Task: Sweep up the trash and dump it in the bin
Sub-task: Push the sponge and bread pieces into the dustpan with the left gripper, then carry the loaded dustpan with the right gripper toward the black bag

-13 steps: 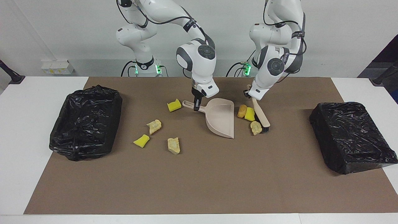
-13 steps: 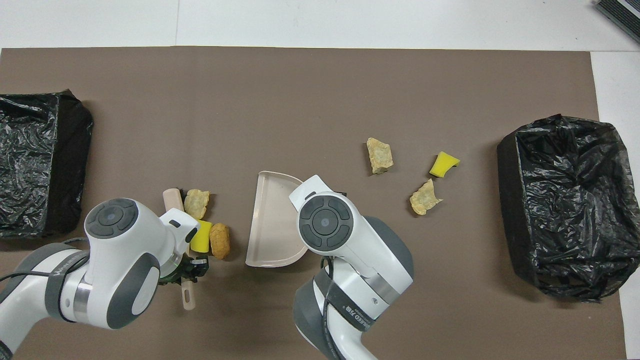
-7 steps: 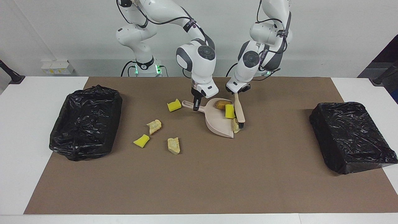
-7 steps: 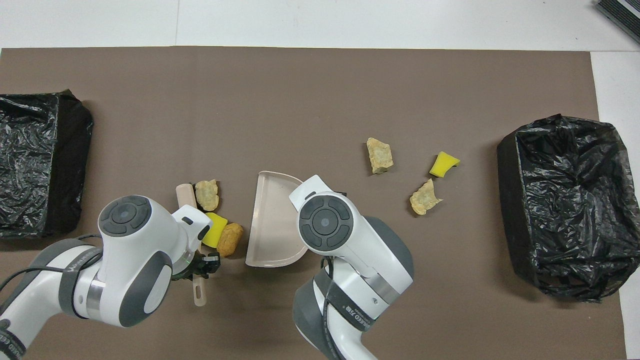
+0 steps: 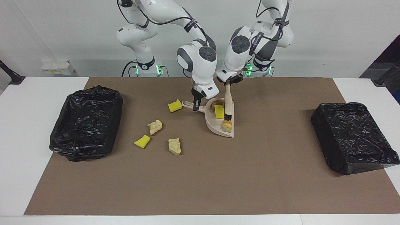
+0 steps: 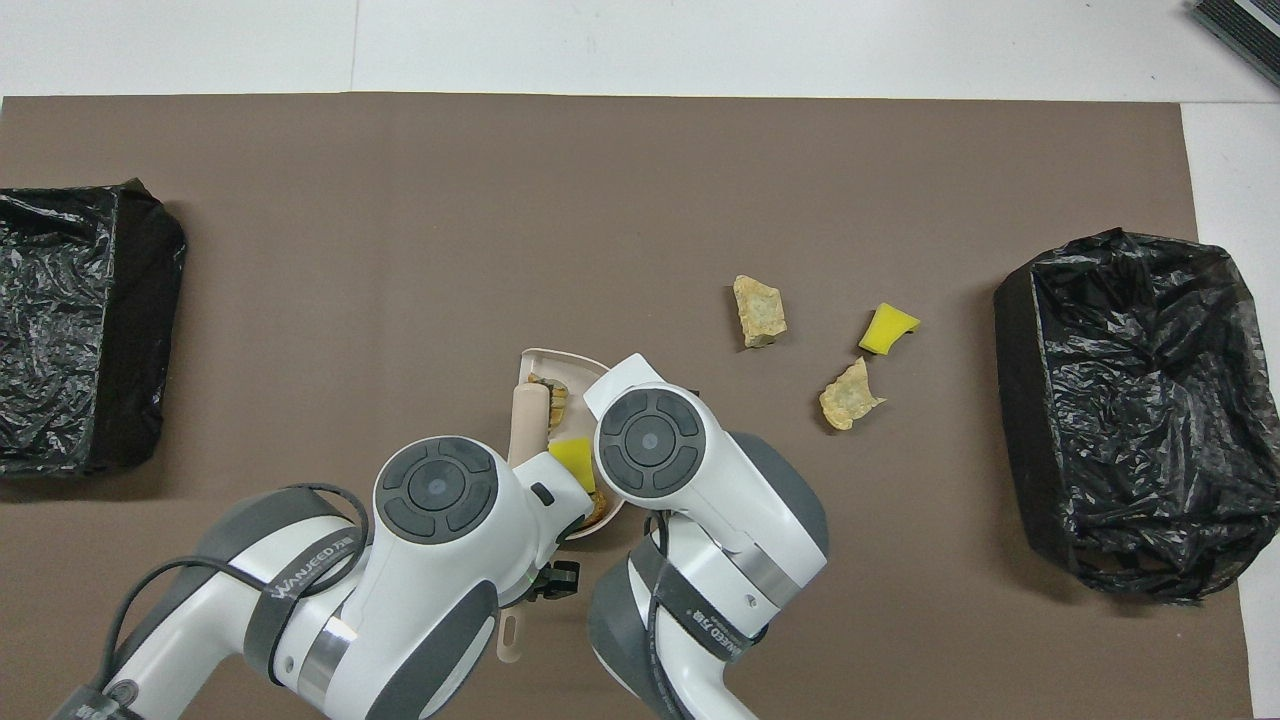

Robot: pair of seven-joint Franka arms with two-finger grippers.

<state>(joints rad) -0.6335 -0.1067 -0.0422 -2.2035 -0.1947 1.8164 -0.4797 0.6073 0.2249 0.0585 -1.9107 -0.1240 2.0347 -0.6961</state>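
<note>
Right gripper (image 5: pixel 196 107) was clamped on the dustpan's handle, pinning the beige dustpan (image 5: pixel 218 128) flat on the brown mat (image 5: pixel 200 181). Left gripper (image 5: pixel 230 82) was closed on the top of the brush (image 5: pixel 228 104), whose dark bristles were lifted above the pan, over a pale rough lump (image 5: pixel 226 126).

Trash in the pan: that lump near the open lip, a yellow foam wedge (image 5: pixel 219 111) mid-pan, and what looked like the brown oval lump (image 5: pixel 215 104) at the back wall, half hidden by the wedge. Trash on the mat, toward the right arm's end: a yellow wedge (image 5: pixel 175 106) just beside the pan's handle, a beige lump (image 5: pixel 155 127), another yellow wedge (image 5: pixel 142 141), a second beige lump (image 5: pixel 174 146). Black-lined bins stood at each end, one (image 5: pixel 86 123) by the loose pieces, the other (image 5: pixel 354 137) well apart.

Risks, as judged:
- Lump at the lip could roll back out with the brush lifted before the pan tilts handle-down.
- Foam is light; a quick swing toward a bin might bounce it over the low wall.
- Drawing the brush out along the lip could drag pieces with it.
- Four pieces remained unswept; dumping now would leave the job partly done.
</note>
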